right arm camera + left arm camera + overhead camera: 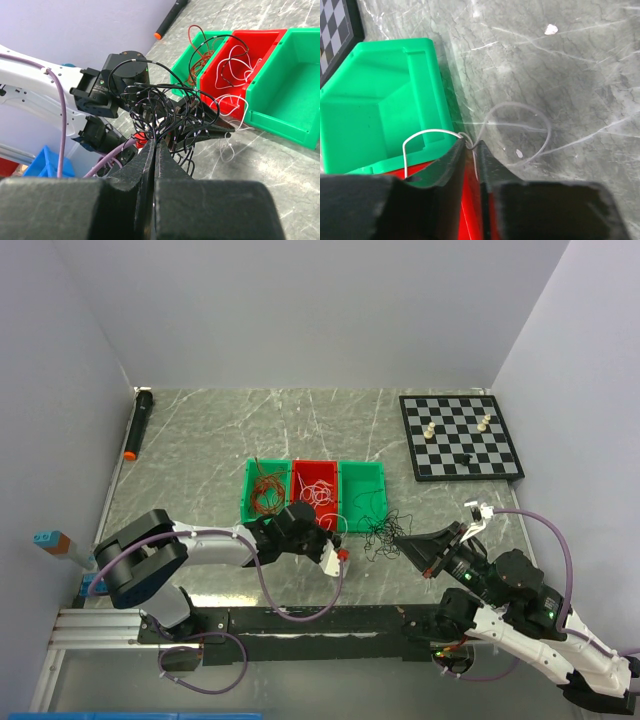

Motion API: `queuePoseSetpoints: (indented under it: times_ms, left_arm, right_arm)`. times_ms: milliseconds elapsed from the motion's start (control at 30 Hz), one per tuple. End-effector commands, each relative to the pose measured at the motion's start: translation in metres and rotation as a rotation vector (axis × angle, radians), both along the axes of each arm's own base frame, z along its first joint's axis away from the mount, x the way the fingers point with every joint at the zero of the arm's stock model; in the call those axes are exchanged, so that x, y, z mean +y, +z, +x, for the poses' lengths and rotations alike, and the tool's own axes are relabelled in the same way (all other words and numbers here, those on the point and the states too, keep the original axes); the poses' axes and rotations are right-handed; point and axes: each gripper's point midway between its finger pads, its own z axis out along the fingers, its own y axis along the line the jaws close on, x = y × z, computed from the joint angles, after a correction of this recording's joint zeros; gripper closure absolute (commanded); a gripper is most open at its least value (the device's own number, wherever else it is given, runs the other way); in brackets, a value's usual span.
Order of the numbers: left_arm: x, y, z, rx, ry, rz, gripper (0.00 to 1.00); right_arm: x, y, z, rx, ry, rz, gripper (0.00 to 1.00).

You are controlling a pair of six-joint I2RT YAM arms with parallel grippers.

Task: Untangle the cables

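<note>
A tangle of black cables point(378, 532) hangs in front of the right green bin point(362, 495). My right gripper point(155, 142) is shut on its strands point(165, 115) and holds them off the table; it also shows in the top view point(400, 536). My left gripper point(472, 145) is closing on a thin white cable point(427, 132) at the front edge of the red bin point(316, 472). One loop of that cable lies on the table point(542, 125). White cables point(318, 494) lie in the red bin. Brown cables point(266, 492) lie in the left green bin point(250, 502). The right green bin holds nothing.
A chessboard point(460, 435) with a few pieces lies at the back right. A black marker with an orange tip point(138, 425) lies along the left wall. Blue blocks point(48, 540) sit at the left table edge.
</note>
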Motion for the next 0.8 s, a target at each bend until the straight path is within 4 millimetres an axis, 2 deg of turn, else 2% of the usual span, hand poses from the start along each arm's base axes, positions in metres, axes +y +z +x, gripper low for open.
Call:
queuePoseSetpoints:
  times_ms: [0,67,200,300,433,533,667,767]
  left_arm:
    - [-0.013,0.016,0.000,-0.007,-0.009,-0.068,0.85]
    - [-0.014,0.021,0.002,-0.012,0.004,-0.082,0.90]
    - [-0.017,0.032,0.005,-0.018,0.021,-0.114,0.94]
    - [-0.021,0.049,0.010,-0.012,0.062,-0.167,0.98]
    - [-0.022,0.093,0.042,-0.039,0.236,-0.295,0.99]
    - [-0.013,0.145,0.071,-0.135,0.359,-0.457,0.89]
    - [0.009,0.192,0.101,-0.194,0.469,-0.570,0.95]
    - [0.028,0.187,0.122,-0.162,0.546,-0.530,0.98]
  right_arm:
    - [0.000,0.002,0.001,-0.001,-0.005,0.015,1.00]
    - [0.000,0.001,0.001,0.001,-0.009,0.014,1.00]
    - [0.000,0.001,0.002,0.003,-0.013,0.008,1.00]
    - [0.001,0.000,0.002,0.009,-0.012,0.007,1.00]
    - [0.001,0.001,0.002,0.014,-0.012,0.014,1.00]
    - [0.001,0.004,0.002,0.013,-0.012,0.013,1.00]
    - [0.000,0.006,0.002,0.012,-0.015,0.008,1.00]
    - [0.002,0.005,0.003,0.016,-0.014,0.010,1.00]
